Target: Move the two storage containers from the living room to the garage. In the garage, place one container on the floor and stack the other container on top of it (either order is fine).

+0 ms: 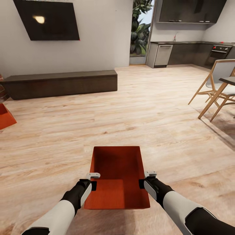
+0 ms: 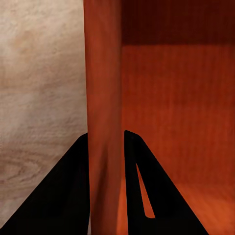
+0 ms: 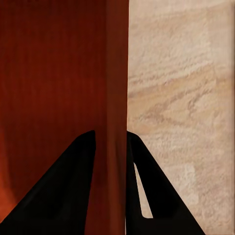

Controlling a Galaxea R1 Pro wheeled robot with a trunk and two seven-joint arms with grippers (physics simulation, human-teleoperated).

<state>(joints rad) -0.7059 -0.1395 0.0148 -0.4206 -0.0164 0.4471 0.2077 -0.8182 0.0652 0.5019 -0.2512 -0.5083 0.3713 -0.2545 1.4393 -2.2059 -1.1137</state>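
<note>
Bin [image 1: 119, 176] held above living-room planks, left gripper [image 1: 92, 180] and right gripper [image 1: 147, 179] each clamped on 1 side wall. Advise level carry, equal grip; second bin [image 1: 5, 118] sits far left.

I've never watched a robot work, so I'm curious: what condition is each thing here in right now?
held container: upright, empty, carried above the wood floor.
left gripper: shut on the container's left wall.
right gripper: shut on its right wall.
second container: on the floor, upright, partly out of frame.
TV: dark, off.
</note>
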